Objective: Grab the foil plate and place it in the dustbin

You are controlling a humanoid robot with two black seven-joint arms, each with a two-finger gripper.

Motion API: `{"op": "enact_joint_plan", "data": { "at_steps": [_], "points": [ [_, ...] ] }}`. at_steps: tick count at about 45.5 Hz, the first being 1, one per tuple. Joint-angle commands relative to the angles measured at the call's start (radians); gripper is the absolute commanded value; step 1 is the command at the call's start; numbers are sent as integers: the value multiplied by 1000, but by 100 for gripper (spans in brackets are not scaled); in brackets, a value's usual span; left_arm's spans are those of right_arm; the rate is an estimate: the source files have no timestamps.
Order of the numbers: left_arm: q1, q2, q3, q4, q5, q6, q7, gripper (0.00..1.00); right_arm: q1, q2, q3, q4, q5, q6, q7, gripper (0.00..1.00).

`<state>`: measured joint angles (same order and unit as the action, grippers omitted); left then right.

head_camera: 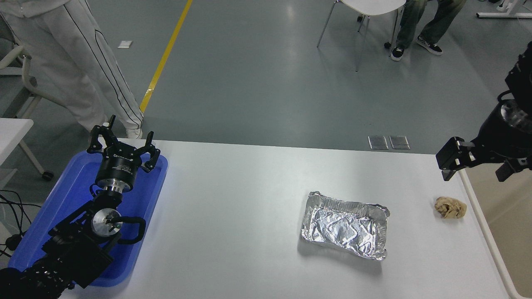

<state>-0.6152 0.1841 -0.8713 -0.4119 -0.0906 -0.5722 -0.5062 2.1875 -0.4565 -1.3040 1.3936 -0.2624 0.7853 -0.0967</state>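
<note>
Foil plate [345,226]: thin aluminium foil, crinkled and mirror-bright, with a ribbed rim. Table [232,207]: smooth matt white top. Tray [62,216]: glossy blue plastic. Paper ball [450,207]: crumpled tan paper, dull. Dustbin [490,245]: smooth beige plastic. Left gripper [123,147]: matt black, metal wrist disc.
</note>
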Motion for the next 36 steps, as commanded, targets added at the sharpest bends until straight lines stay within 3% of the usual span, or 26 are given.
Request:
{"op": "enact_joint_plan", "data": {
  "at_steps": [1, 7, 24, 36],
  "points": [
    [0, 0, 0, 1, 0, 0, 0, 100, -78, -1, 83, -5, 0, 0, 0, 100],
    [0, 0, 0, -1, 0, 0, 0, 100, -124, 1, 114, -15, 0, -1, 0, 100],
    [0, 0, 0, -1, 0, 0, 0, 100, -274, 5, 150, -19, 0, -314, 0, 100],
    [0, 0, 0, 1, 0, 0, 0, 100, -460, 15, 267, -53, 0, -409, 0, 100]
  ]
}}
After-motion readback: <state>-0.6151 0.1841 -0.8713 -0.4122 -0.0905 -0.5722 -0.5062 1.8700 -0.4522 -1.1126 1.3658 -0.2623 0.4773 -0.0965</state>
